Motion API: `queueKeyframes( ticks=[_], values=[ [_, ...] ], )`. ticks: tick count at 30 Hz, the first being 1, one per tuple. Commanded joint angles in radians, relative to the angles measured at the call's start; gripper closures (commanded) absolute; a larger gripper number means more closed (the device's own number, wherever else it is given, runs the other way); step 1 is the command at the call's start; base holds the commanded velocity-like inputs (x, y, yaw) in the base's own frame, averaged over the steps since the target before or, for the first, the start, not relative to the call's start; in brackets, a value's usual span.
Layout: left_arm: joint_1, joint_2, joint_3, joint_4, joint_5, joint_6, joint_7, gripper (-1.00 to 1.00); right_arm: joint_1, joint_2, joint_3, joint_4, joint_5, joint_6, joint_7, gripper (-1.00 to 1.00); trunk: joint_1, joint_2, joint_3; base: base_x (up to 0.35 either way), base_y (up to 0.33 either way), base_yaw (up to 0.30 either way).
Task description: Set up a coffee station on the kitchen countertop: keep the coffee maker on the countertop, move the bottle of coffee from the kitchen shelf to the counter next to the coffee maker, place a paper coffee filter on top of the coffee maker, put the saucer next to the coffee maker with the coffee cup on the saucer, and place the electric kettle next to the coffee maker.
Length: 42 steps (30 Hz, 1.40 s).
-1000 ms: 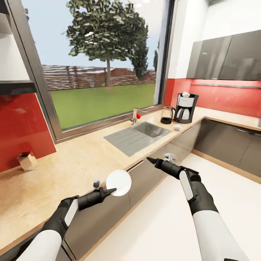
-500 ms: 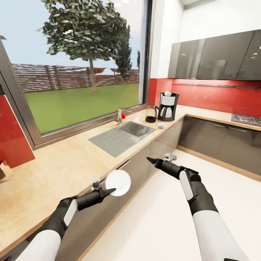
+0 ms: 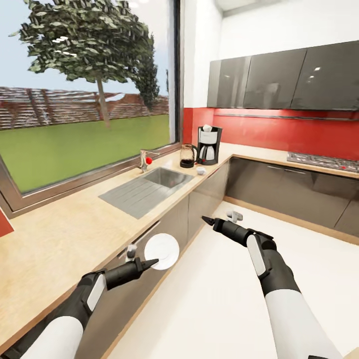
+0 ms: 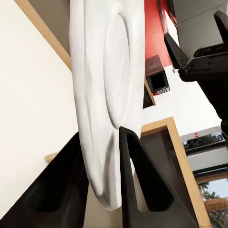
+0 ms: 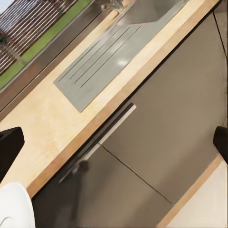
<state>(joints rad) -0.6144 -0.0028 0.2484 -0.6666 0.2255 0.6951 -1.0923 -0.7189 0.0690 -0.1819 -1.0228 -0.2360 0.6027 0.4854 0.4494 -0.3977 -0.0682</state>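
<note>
Head view, lower left: left gripper (image 3: 151, 261) pinching the saucer (image 3: 162, 251) by its rim, held on edge over the counter (image 3: 60, 239) front, disc face toward the camera. Left wrist view: two dark fingers (image 4: 137, 180) pressed on either side of the white saucer (image 4: 102, 95), rim seated between them.

Centre left of the head view: sink (image 3: 149, 185) with ribbed drainboard set in the counter, tap (image 3: 145, 160) with red knob behind it, under the window (image 3: 85, 94). Right wrist view: same sink (image 5: 114, 52) and drainboard at top, grey cabinet fronts (image 5: 156, 142) below, saucer edge (image 5: 12, 209) in the lower left corner.

Upper centre of the head view, far corner of the counter: kettle (image 3: 188, 155) just beside the coffee maker (image 3: 208, 145), on its left. White object on top of the maker, probably the filter (image 3: 207, 128), too small to confirm. Small white cup (image 3: 200, 170) on the counter in front, near both.

Centre right: right gripper (image 3: 205, 219) over the floor (image 3: 224, 299), holding nothing. Right wrist view: fingertips (image 5: 10, 145) at opposite frame edges, spread wide.

Far right: hob (image 3: 324, 161) on the side counter under grey wall cabinets (image 3: 279, 82).
</note>
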Motion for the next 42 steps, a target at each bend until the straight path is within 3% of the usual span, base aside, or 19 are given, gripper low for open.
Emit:
queueKeyframes(
  ticks=[1, 8, 11, 12, 15, 17, 19, 21, 22, 23, 25, 26, 28, 34, 38, 40, 42],
  values=[
    [-0.001, 0.0, 0.002, -0.001, 0.0, 0.005, -0.001, 1.0, -0.002, 0.001, -0.004, 0.0, -0.004, 0.008, 0.002, -1.0, 0.001, -0.002, -0.002, 0.0, 0.0, -0.274],
    [-0.001, 0.001, 0.003, -0.001, -0.001, 0.006, -0.017, 1.0, -0.001, -0.012, -0.015, 0.003, -0.001, 0.008, 0.001, -1.0, 0.001, -0.002, -0.002, 0.0, 0.0, -0.274],
    [0.0, 0.008, 0.003, -0.001, -0.001, 0.006, -0.034, 1.0, -0.001, -0.066, -0.054, 0.005, 0.0, 0.008, 0.001, -1.0, 0.001, -0.002, -0.002, 0.0, 0.0, -0.24],
    [0.0, 0.015, 0.002, 0.0, -0.001, 0.006, -0.047, 1.0, -0.001, -0.096, -0.066, 0.011, 0.002, 0.008, 0.0, -1.0, 0.001, -0.002, -0.002, 0.0, 0.0, -0.173],
    [0.001, 0.026, 0.002, 0.001, 0.0, 0.007, -0.071, 1.0, -0.001, -0.146, -0.079, 0.047, 0.002, 0.008, -0.001, -1.0, 0.001, -0.002, -0.002, 0.0, 0.0, -0.153],
    [0.001, 0.031, 0.002, 0.001, -0.001, 0.007, -0.09, 1.0, -0.001, -0.199, -0.082, 0.108, 0.003, 0.008, -0.002, -1.0, 0.001, -0.002, -0.002, 0.0, 0.0, -0.094],
    [0.001, 0.033, 0.002, 0.001, -0.001, 0.007, -0.098, 1.0, -0.001, -0.23, -0.084, 0.177, 0.003, 0.007, -0.002, -1.0, 0.001, -0.002, -0.002, 0.0, 0.0, -0.048],
    [0.001, 0.034, 0.003, 0.001, -0.002, 0.006, -0.104, 1.0, -0.001, -0.25, -0.083, 0.322, 0.005, -0.008, -0.005, -1.0, 0.001, -0.002, -0.002, 0.0, 0.0, -0.018],
    [0.001, 0.035, 0.003, 0.0, -0.002, 0.006, -0.106, 1.0, -0.001, -0.251, -0.079, 0.385, 0.011, -0.039, -0.013, -1.0, 0.001, -0.002, -0.002, 0.0, 0.0, -0.008],
    [0.001, 0.034, 0.002, 0.0, -0.002, 0.005, -0.107, 1.0, -0.001, -0.25, -0.062, 0.512, 0.05, -0.155, -0.045, -1.0, 0.001, -0.002, -0.002, 0.0, 0.0, -0.003],
    [0.001, 0.034, 0.002, 0.0, -0.002, 0.004, -0.106, 1.0, -0.002, -0.249, -0.046, 0.646, 0.116, -0.294, -0.091, -1.0, 0.001, -0.002, -0.002, 0.0, 0.0, -0.002],
    [0.001, 0.035, 0.002, -0.001, -0.002, 0.003, -0.106, 1.0, -0.001, -0.249, -0.04, 0.789, 0.167, -0.396, -0.135, -1.0, 0.001, -0.002, -0.002, 0.0, 0.0, 0.0],
    [0.001, 0.035, 0.003, -0.001, -0.002, 0.002, -0.107, 1.0, -0.001, -0.244, -0.036, 0.942, 0.211, -0.472, -0.208, -1.0, 0.001, -0.002, -0.002, 0.0, 0.0, 0.0],
    [0.001, 0.033, -0.001, -0.001, -0.004, 0.001, -0.098, 1.0, 0.026, -0.206, -0.035, 0.993, 0.241, -0.496, -0.323, -1.0, 0.001, -0.002, -0.002, 0.0, 0.0, 0.0],
    [0.001, 0.031, -0.006, -0.001, -0.005, 0.001, -0.099, 1.0, 0.102, -0.154, -0.034, 0.998, 0.243, -0.494, -0.346, -1.0, 0.001, -0.002, -0.002, 0.0, 0.0, 0.0],
    [0.001, 0.031, -0.007, -0.001, -0.003, 0.001, -0.104, 1.0, 0.201, -0.11, -0.034, 0.998, 0.244, -0.495, -0.382, -1.0, 0.001, -0.002, -0.002, 0.0, 0.0, 0.0],
    [0.001, 0.032, -0.004, -0.001, -0.002, 0.002, -0.107, 1.0, 0.239, -0.086, -0.034, 0.998, 0.244, -0.497, -0.414, -1.0, 0.001, -0.002, -0.002, 0.0, 0.0, 0.0]
  ],
)
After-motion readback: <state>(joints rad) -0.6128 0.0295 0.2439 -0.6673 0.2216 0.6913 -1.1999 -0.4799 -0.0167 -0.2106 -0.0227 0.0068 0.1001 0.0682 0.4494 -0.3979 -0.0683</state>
